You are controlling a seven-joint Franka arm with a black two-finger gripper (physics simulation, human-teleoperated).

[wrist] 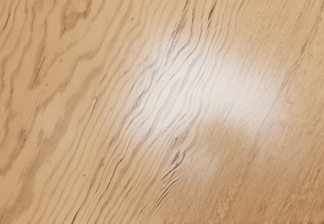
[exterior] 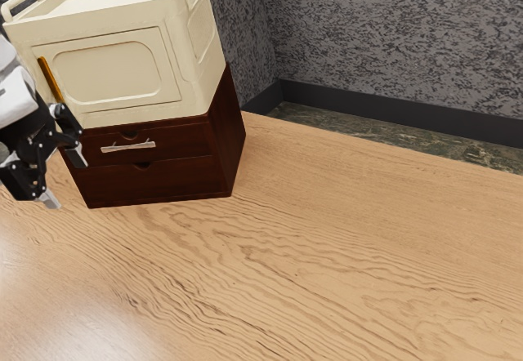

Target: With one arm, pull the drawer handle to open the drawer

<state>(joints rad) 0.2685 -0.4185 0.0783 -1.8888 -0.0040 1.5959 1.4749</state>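
My gripper is at the exterior view's left edge, its two fingers spread apart with nothing between them. To the exterior view's right of it stands a dark brown two-drawer cabinet. The upper drawer carries a thin silver handle and sits flush with the cabinet front. The gripper is apart from the handle.
A cream storage box with side handles rests on top of the cabinet. Wooden tabletop spreads in front and beside it, and wood grain of the table lies under my hand. A speckled grey wall stands behind.
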